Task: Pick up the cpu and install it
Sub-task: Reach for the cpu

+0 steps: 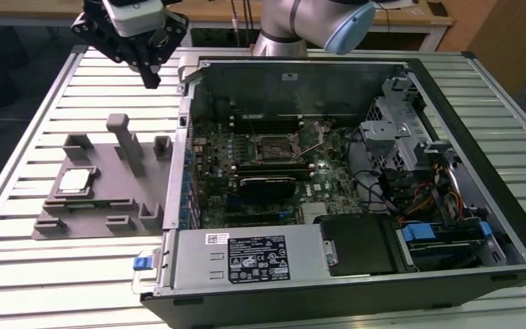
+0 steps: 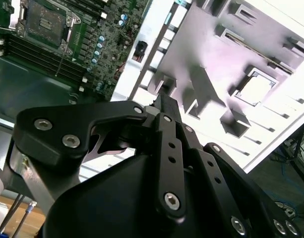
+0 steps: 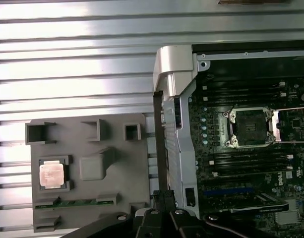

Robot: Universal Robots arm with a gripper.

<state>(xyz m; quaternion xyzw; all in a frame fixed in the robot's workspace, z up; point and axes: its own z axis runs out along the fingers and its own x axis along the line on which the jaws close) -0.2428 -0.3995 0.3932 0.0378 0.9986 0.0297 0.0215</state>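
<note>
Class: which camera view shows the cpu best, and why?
The first wrist view: it looks straight down on the cpu, seated in a pocket of the grey tray, metal top plain. The exterior view shows the cpu small and slanted; in the second wrist view the cpu is a pale tilted square.

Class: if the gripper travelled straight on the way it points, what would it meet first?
The gripper would probably meet the slatted table, in the strip between the grey tray and the computer case; depth is unclear.

Silvery cpu (image 3: 52,174), grey fixture tray (image 3: 72,142), green motherboard (image 3: 211,173), black claw (image 1: 151,79), ribbed silver table (image 3: 92,64)
</note>
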